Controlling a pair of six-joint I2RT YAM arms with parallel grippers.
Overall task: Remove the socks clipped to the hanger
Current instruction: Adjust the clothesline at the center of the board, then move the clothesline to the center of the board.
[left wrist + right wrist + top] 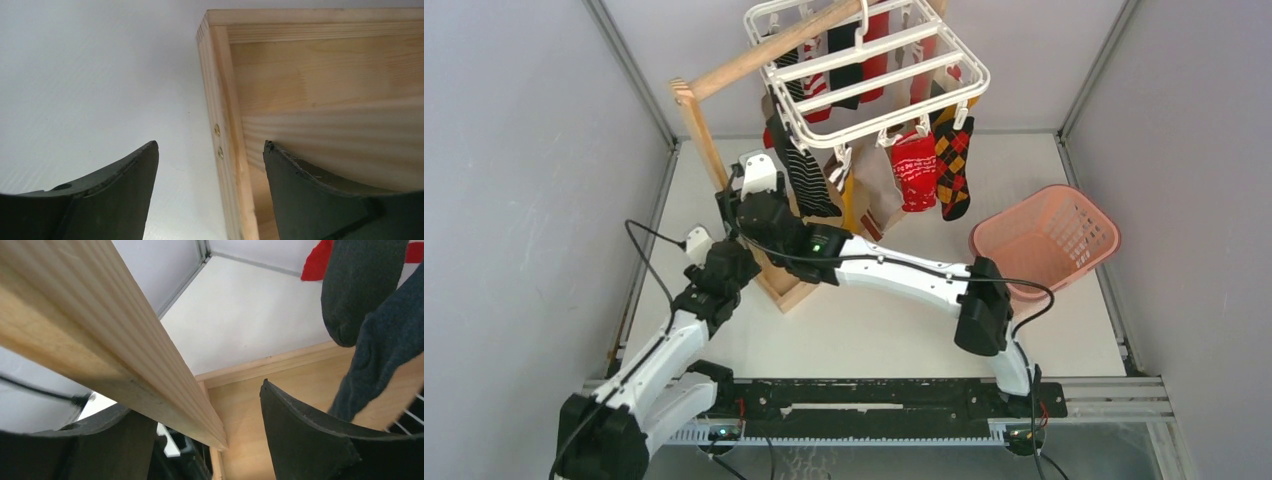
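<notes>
right gripper (205,405) spread by post (100,330); dark sock (385,340) to its right, best pinched low and drawn straight down; left gripper (210,147) spread.

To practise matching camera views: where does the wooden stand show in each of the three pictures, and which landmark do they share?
Top external: wooden stand left of centre, its post rising from the base beside the arms.
Left wrist: its base corner fills the upper right.
Right wrist: its post crosses diagonally from the upper left, with the base lower down.
Shared landmark: the white tabletop under the stand.
</notes>
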